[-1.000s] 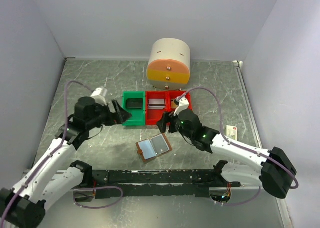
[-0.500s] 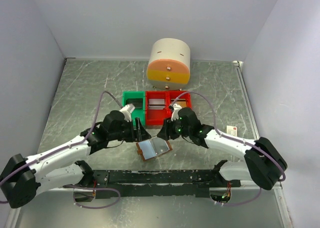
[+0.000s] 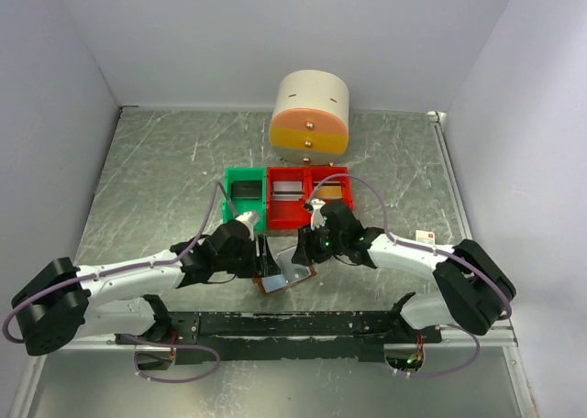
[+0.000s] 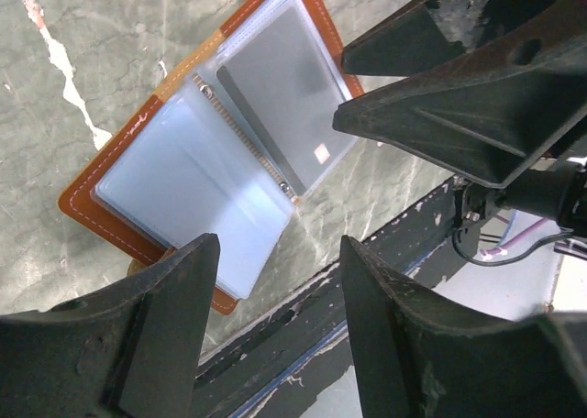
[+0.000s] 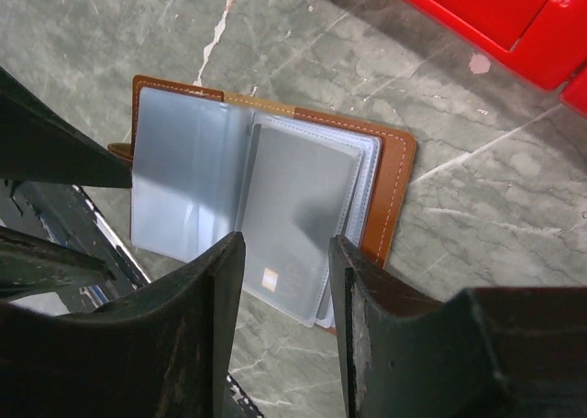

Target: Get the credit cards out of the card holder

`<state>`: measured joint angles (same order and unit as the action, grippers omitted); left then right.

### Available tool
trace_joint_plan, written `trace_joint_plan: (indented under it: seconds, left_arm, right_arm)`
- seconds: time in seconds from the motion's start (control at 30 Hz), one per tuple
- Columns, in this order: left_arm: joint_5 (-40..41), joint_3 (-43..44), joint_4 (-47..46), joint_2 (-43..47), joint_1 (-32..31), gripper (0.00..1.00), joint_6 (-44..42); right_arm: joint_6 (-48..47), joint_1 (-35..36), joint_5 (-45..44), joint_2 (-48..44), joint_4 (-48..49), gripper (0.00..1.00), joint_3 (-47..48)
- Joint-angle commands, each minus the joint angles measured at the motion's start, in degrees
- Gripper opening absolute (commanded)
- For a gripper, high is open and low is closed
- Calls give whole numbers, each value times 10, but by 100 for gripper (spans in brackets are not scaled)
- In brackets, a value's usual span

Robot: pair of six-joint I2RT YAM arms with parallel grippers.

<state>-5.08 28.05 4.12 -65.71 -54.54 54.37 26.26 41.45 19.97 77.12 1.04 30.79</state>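
Note:
The brown card holder [image 3: 295, 273] lies open on the marble table, partly under both grippers. Its pale clear sleeves face up in the left wrist view, card holder [image 4: 183, 180], and in the right wrist view, card holder [image 5: 390, 175]. A pale grey credit card [image 5: 298, 212] sits inside a sleeve of one half, credit card [image 4: 280, 83]. My left gripper [image 4: 280, 253] hovers open over the holder's near edge, left gripper [image 3: 265, 258]. My right gripper [image 5: 286, 248] stands open just above the grey card's lower end, right gripper [image 3: 301, 250]. Neither holds anything.
A green bin [image 3: 246, 198] and red bins [image 3: 307, 196] stand just behind the holder. A round cream drawer unit with an orange front [image 3: 310, 115] is at the back. A cream box with a red mark [image 3: 424, 239] lies right. A black rail [image 3: 293, 324] runs along the near edge.
Both arms have swung from beside the bins down over the open card holder. Both sets of jaws have narrowed but keep a gap.

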Motion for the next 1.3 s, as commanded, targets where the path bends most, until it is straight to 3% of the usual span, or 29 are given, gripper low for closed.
trace_joint_plan:
  seconds: [0.0, 0.17, 0.37, 0.63, 0.7, 0.83, 1.17, 1.27]
  left_arm:
    - [51, -2, -1, -12, -16, 67, 7]
    - [108, 13, 86, -20, -16, 69, -16]
    - [100, -2, 64, -33, -16, 72, -20]
    - [89, -7, 45, -58, -17, 63, -22]
    - [89, -6, 43, -58, -16, 56, -22]
    - [93, -3, 43, -56, -16, 51, -26]
    - [96, 1, 49, -60, -16, 46, -31]
    - [97, 5, 52, -60, -17, 45, -33]
  right_arm:
    - [-15, -3, 26, 9, 0, 42, -2]
    - [-21, -3, 15, 25, -14, 41, -1]
    - [-23, -3, 2, 37, -24, 41, 5]
    - [-23, -3, 49, 40, 2, 31, 4]
    - [-19, -3, 53, 31, 7, 28, 6]
    - [-14, -3, 56, 18, 10, 24, 13]
    - [-13, -3, 55, 16, -5, 28, 23]
    - [-10, -2, 67, 2, 5, 24, 21]
